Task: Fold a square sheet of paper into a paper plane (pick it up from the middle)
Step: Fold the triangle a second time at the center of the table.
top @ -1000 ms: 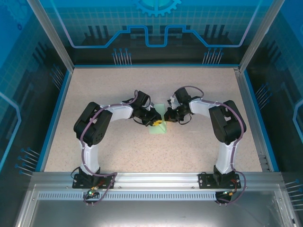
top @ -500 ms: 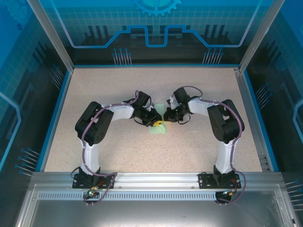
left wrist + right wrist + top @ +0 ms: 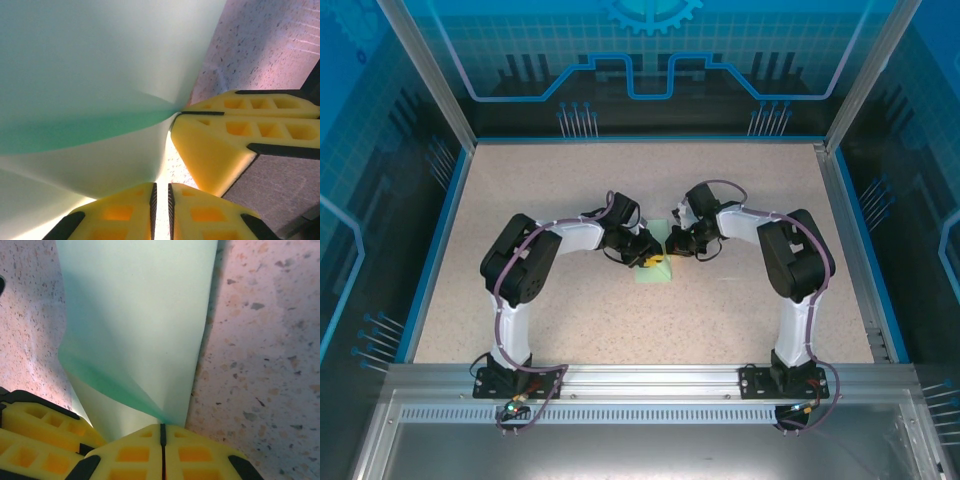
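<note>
In the middle of the top view, the sheet of paper (image 3: 656,272) is lying on the speckled table (image 3: 550,190), its upper end curling up between both grippers. The left gripper (image 3: 160,186) is beside one edge, fingers slightly apart. The right gripper (image 3: 162,426) is clamping the creased corner at the bottom centre of its wrist view.

Your paper (image 3: 655,272) lies at centre of surface (image 3: 570,320), far end between left claw (image 3: 652,259) and right claw (image 3: 672,246), claws almost touching.
</note>
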